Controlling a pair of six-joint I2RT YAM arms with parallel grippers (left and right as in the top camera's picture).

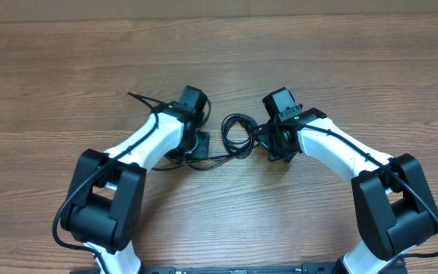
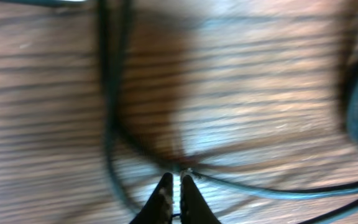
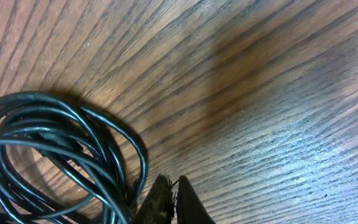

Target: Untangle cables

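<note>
So, the cables (image 1: 238,133) are seen from overhead as one small coil of loops around the middle of the table (image 1: 219,46), sat right between the two grippers. The left gripper (image 1: 198,143) is moving just beside the coil on one side, and the right gripper (image 1: 276,146) is just beside it on the other. A loose strand is trailed from the coil toward the near side, under the left one of the arms (image 1: 147,141).

Loads of plain wood is left around it: a wide stretch up to the far edge at the top, and more out to both sides. Toward the near side the room is boxed in by both arms.

What's hidden from above is filled in by the wrist views. In the left wrist view (pretty blurred) the fingers (image 2: 160,199) are shown squeezed almost together, with a strand running off to the right from the tips. Whether it's actually pinched can't be told. In the right wrist view the fingers (image 3: 157,202) are also closed up tight, right at the coil's edge, and a grip on any strand can't be confirmed. The table edge is only shown from overhead.
</note>
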